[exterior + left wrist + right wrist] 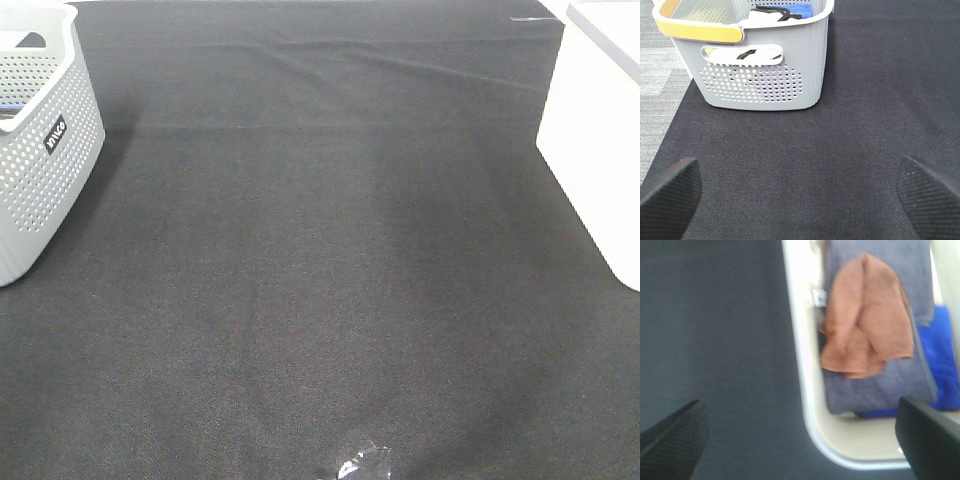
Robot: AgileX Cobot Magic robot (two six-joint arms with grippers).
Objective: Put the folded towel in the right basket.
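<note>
In the right wrist view, an orange-brown towel (865,320) lies loosely folded on a grey towel (880,385) inside the white right basket (805,405). A blue towel (942,360) lies beside them. My right gripper (800,440) is open and empty, above the basket's rim and the black cloth. My left gripper (800,200) is open and empty, low over the cloth in front of the grey perforated left basket (765,85). Neither gripper shows in the exterior high view, where the white basket (600,140) stands at the right edge. Its inside is hidden there.
A black cloth (320,250) covers the table. The grey basket (40,160) stands at the far left and has a yellow handle (700,31) and some items inside. A small shiny scrap (355,465) lies at the front edge. Grey carpet (660,75) lies beyond the cloth's edge.
</note>
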